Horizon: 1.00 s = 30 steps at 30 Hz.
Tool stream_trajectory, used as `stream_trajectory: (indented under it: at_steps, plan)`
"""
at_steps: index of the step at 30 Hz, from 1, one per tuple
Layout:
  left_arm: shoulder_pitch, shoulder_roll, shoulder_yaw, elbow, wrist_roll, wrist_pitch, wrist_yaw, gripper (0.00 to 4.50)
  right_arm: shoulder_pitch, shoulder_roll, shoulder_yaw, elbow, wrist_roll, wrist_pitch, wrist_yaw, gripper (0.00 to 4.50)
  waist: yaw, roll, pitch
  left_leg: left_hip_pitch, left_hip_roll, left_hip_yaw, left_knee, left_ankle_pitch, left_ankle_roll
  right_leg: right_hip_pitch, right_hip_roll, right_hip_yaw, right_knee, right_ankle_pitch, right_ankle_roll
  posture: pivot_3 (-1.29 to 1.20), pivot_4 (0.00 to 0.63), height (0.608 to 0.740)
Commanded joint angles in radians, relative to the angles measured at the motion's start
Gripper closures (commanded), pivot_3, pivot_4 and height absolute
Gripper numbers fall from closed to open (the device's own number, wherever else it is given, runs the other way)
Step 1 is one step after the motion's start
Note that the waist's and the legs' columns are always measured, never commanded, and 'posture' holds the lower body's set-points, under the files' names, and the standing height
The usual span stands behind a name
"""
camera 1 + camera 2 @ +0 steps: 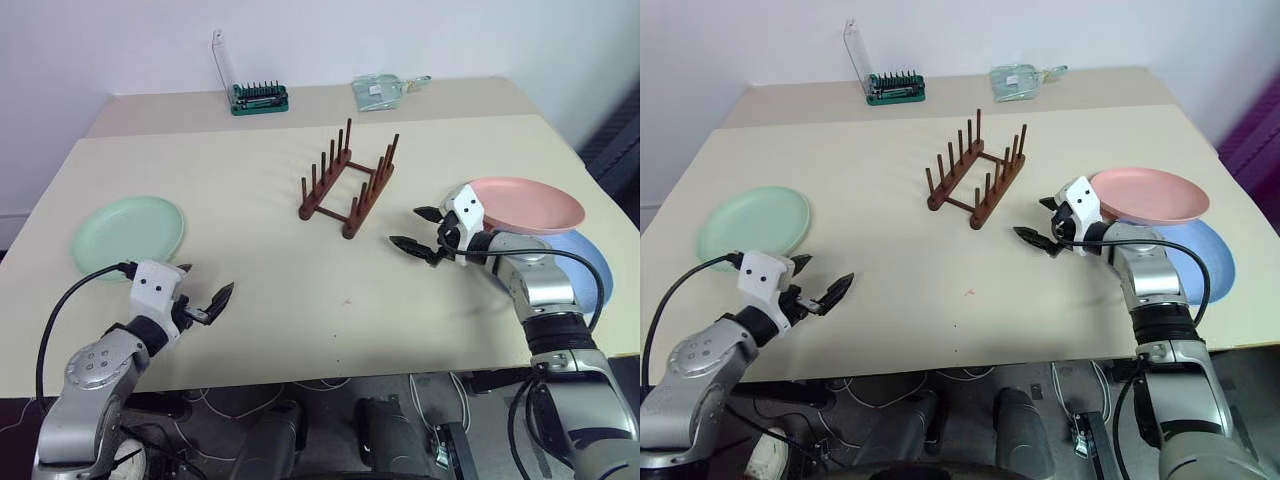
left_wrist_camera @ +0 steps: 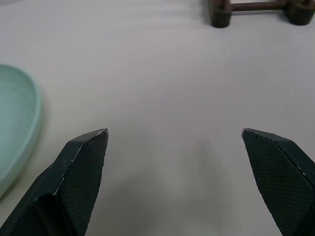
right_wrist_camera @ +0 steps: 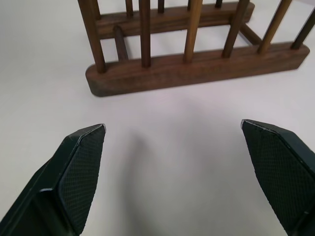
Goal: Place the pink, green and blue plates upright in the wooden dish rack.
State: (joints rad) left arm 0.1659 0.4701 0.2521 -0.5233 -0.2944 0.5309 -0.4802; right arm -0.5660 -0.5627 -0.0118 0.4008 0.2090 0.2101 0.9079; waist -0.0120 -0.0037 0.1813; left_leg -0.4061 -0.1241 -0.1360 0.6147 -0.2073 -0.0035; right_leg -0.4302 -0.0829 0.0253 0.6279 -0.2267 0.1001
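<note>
A: Lighting?
B: Bright, even, diffuse, from overhead. Tabletop [image 1: 300, 290] evenly lit, no glare.

A: Shadows?
B: Soft and faint. A pale smudge under the wooden dish rack [image 3: 197, 64]; dim blurs on the surface between the end effector fingers [image 3: 78, 172] in each wrist view.

A: Sharpness?
B: Head views crisp. Wrist views: rack pegs slightly soft.

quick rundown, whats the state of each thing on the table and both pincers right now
green plate: lying flat, left side of the table, not held
pink plate: lying on the blue plate's rim, slightly tilted, not held
blue plate: flat, partly under the pink one
wooden dish rack: upright, no plates in it
left pincer: open, holding nothing
right pincer: open, holding nothing, facing the rack
bit holder: lid raised
</note>
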Motion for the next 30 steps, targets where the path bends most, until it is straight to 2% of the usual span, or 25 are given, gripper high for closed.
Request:
stream_trajectory:
  at_steps: [1, 7, 12, 16, 19, 23, 27, 30]
  plan:
    - [0.003, 0.006, -0.006, -0.023, 0.002, -0.022, 0.004, 0.03, -0.024, 0.003, -0.008, -0.047, 0.004, 0.001, -0.011, 0.00, -0.001, 0.000, 0.000, 0.000, 0.000, 0.000, 0.000, 0.000, 0.000, 0.000, 0.000, 0.000, 0.000, 0.000, 0.000, 0.00, 0.150, 0.740]
    - [-0.004, -0.001, -0.038, -0.042, 0.011, -0.018, 0.022, 0.03, -0.041, 0.013, 0.006, -0.053, -0.001, 0.004, -0.019, 0.00, 0.002, 0.000, 0.000, 0.000, 0.000, 0.000, 0.000, 0.000, 0.000, 0.000, 0.000, 0.000, 0.000, 0.000, 0.000, 0.00, 0.150, 0.740]
    - [-0.093, 0.017, -0.102, -0.014, 0.009, 0.000, 0.002, 0.03, -0.029, 0.024, 0.016, -0.100, 0.000, 0.018, -0.027, 0.00, 0.003, 0.000, 0.000, 0.000, 0.000, 0.000, 0.000, 0.000, 0.000, 0.000, 0.000, 0.000, 0.000, 0.000, 0.000, 0.00, 0.150, 0.740]
    - [-0.325, -0.004, -0.314, 0.094, 0.090, 0.042, -0.018, 0.03, -0.015, 0.027, 0.016, -0.114, -0.002, 0.020, -0.036, 0.00, 0.018, 0.000, 0.000, 0.000, 0.000, 0.000, 0.001, 0.000, 0.000, 0.001, 0.001, -0.001, 0.000, 0.001, 0.002, 0.00, 0.150, 0.740]
    - [-0.470, -0.081, -0.428, 0.221, 0.152, 0.033, 0.017, 0.03, 0.011, 0.027, 0.012, -0.151, -0.002, 0.029, -0.053, 0.00, 0.024, 0.000, 0.000, 0.000, -0.001, 0.000, 0.002, 0.000, 0.000, 0.002, 0.001, -0.001, 0.000, 0.002, 0.003, 0.00, 0.150, 0.740]
    - [-0.611, -0.230, -0.545, 0.429, 0.214, 0.046, 0.067, 0.03, 0.066, -0.001, -0.004, -0.214, -0.001, 0.050, -0.067, 0.00, 0.025, 0.000, 0.000, 0.000, -0.001, 0.000, 0.002, 0.000, 0.001, 0.001, 0.001, -0.001, 0.000, 0.002, 0.004, 0.00, 0.150, 0.740]
    - [-0.724, -0.366, -0.555, 0.662, 0.254, 0.036, 0.149, 0.03, 0.109, -0.053, -0.054, -0.265, 0.014, 0.087, -0.084, 0.00, 0.025, -0.001, 0.000, 0.000, -0.001, 0.000, 0.002, 0.000, 0.001, 0.001, 0.001, -0.001, 0.000, 0.002, 0.004, 0.00, 0.150, 0.740]
    - [-0.768, -0.409, -0.552, 0.760, 0.275, -0.006, 0.162, 0.03, 0.132, -0.071, -0.065, -0.290, 0.017, 0.101, -0.085, 0.00, 0.021, -0.001, 0.000, 0.000, -0.001, 0.000, 0.003, 0.000, 0.001, 0.001, 0.001, -0.001, 0.000, 0.002, 0.004, 0.00, 0.150, 0.740]
